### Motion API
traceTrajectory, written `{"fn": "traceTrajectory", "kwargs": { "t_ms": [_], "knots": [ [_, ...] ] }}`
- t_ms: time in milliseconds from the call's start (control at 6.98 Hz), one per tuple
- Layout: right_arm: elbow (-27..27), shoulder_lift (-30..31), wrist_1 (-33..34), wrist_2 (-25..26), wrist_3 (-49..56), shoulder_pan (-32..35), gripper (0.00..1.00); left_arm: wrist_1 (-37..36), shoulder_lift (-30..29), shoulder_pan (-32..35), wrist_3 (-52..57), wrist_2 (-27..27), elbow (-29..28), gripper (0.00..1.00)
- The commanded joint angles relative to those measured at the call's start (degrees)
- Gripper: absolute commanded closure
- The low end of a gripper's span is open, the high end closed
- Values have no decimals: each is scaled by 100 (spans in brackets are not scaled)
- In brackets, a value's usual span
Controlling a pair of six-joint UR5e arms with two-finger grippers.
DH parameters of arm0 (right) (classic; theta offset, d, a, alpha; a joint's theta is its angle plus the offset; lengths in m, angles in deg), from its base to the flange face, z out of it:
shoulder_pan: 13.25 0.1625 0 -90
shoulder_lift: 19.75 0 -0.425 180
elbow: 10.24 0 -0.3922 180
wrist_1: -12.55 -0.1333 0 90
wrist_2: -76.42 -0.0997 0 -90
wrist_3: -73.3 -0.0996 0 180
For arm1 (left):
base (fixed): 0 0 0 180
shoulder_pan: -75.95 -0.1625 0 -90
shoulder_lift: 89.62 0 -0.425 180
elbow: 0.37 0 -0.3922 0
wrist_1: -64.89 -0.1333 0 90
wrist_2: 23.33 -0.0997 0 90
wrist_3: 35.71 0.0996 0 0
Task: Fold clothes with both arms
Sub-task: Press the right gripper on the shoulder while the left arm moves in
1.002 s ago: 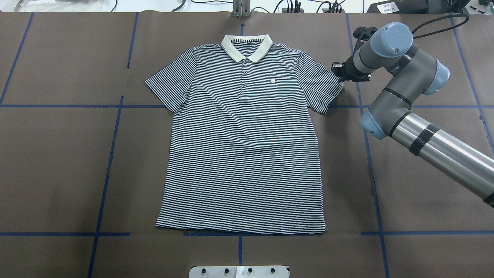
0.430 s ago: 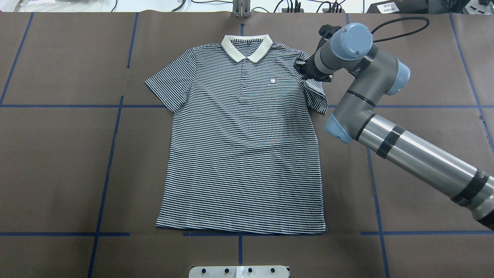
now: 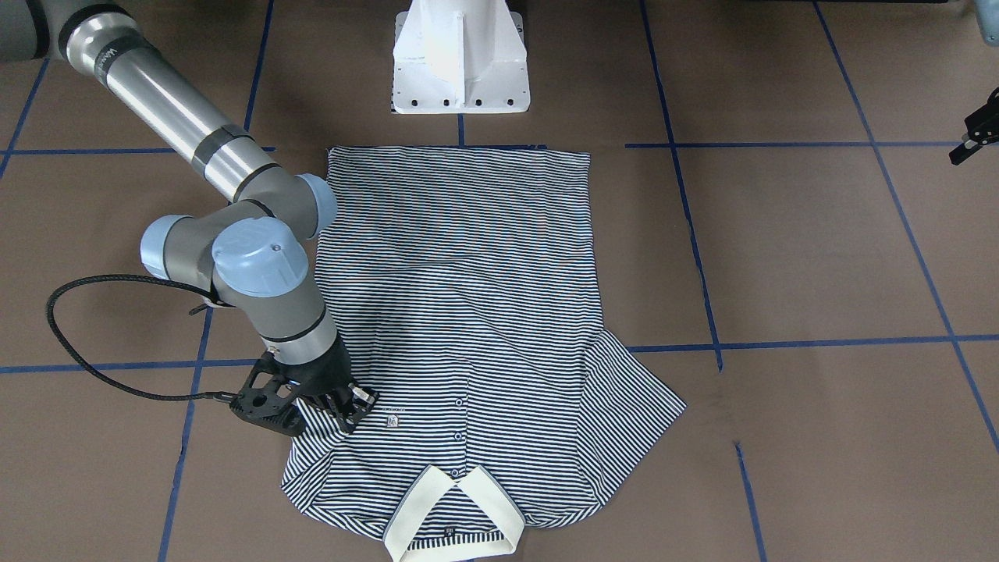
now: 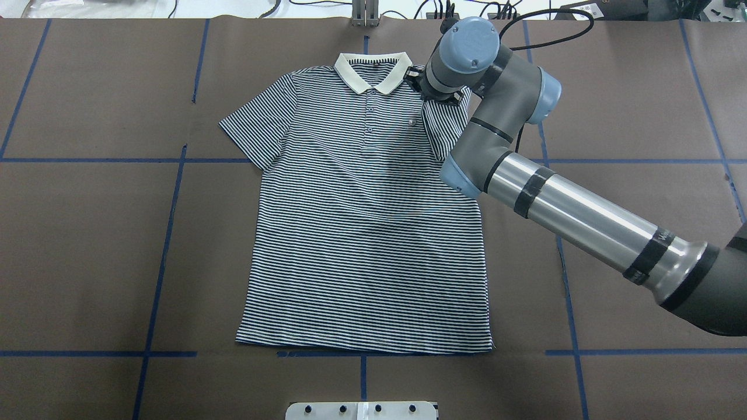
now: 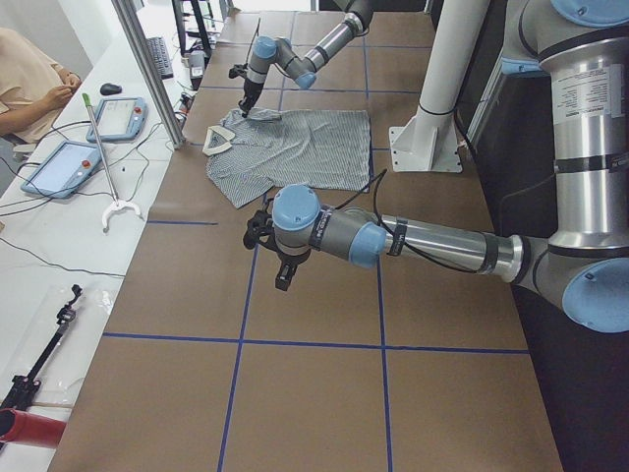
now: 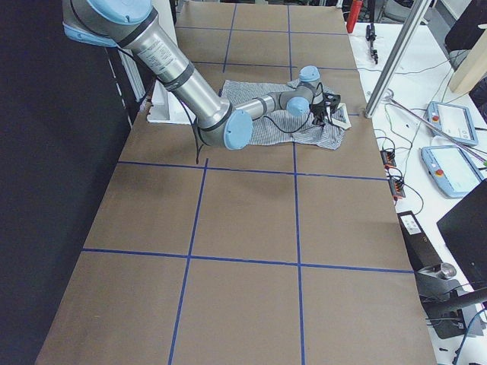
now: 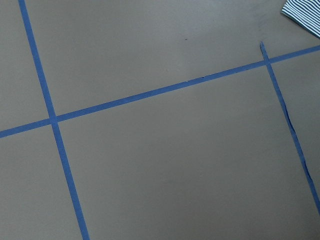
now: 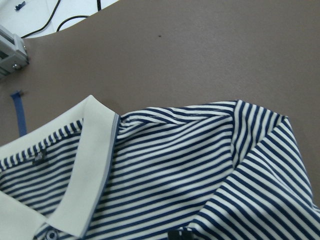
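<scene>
At far left, the left tool (image 3: 975, 136) hangs over bare brown surface (image 4: 87, 233), well clear of the cloth; whether it is released or clenched cannot be told. The striped polo shirt (image 4: 367, 233) lies face up in the middle of the taped grid, hem toward the robot. Its left sleeve (image 4: 257, 125) is spread flat and its cream collar (image 4: 373, 73) lies at the far end. On the right, the picture has changed. A second ago the right sleeve (image 4: 443, 128) lay spread out to the side. Now it is drawn inward over the chest, its stripes running across those of the body. The right tool (image 3: 347, 406), clenched on the sleeve's edge, stands just beside the chest logo (image 3: 392, 421) and near the collar. The wrist view shows the cloth tented in a raised fold, not yet pressed flat. By this reading the first sleeve fold is nearly placed. The far sleeve and the body folds remain to be done.
</scene>
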Motion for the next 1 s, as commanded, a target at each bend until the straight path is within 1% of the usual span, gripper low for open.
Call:
{"fn": "traceTrajectory", "kwargs": {
  "t_ms": [0,143,286,430,573,716,859],
  "knots": [
    [-400,-210,-23,395,-7,-13,92,287,-7,-6,-24,-22,0,0],
    [-366,-271,-15,727,-7,-100,1,585,-16,-24,-363,-13,0,0],
    [-296,-280,-14,852,2,-101,0,1267,-51,-33,-802,-13,-17,0],
    [-139,-254,-6,853,28,-101,0,1813,-234,-198,-1711,-13,-122,0],
    [81,-27,3,810,89,-118,0,2227,-784,-757,-2538,-39,-393,2],
    [788,375,12,731,325,-136,0,2301,-1486,-1023,-3260,-179,-709,3],
    [1447,840,82,382,362,-162,0,2302,-2050,-1696,-4024,-728,-842,1]
  ]
}}
